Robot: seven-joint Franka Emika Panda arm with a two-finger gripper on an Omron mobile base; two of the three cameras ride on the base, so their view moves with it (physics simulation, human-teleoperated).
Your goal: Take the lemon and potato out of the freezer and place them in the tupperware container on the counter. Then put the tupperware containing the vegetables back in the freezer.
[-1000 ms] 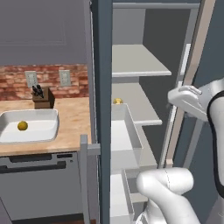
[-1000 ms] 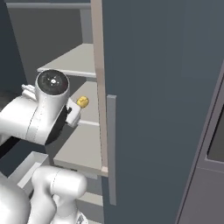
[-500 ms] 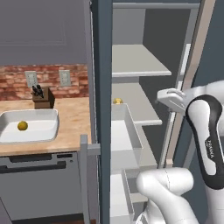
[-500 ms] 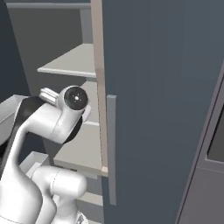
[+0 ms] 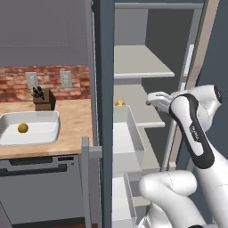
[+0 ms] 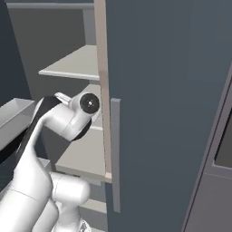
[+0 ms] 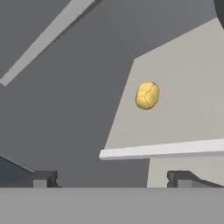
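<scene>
The potato [image 5: 119, 103], a dull yellow-tan lump, lies on a pale middle shelf [image 5: 138, 111] of the open freezer [image 5: 105, 67]. My gripper [image 5: 151, 99] hovers just right of it at shelf height, pointing towards it. In the hand view the potato [image 7: 147, 95] lies ahead and apart from my gripper [image 7: 113, 179], whose fingertips [image 7: 43, 178] stand wide open and empty. The bright yellow lemon [image 5: 22, 128] rests inside the white tupperware container [image 5: 49, 116] on the beige counter [image 5: 75, 129] at left.
A knife block [image 5: 43, 99] stands against the brick wall behind the tub. A white door bin [image 5: 127, 133] juts out below the potato's shelf. The dark freezer door [image 6: 172, 90] stands close on my arm's right. Another shelf [image 5: 138, 64] lies above.
My arm has swung round and the hand has reached left and inward to the middle shelf, towards the potato. The jaws have stayed open. The lemon and the potato have not moved.
</scene>
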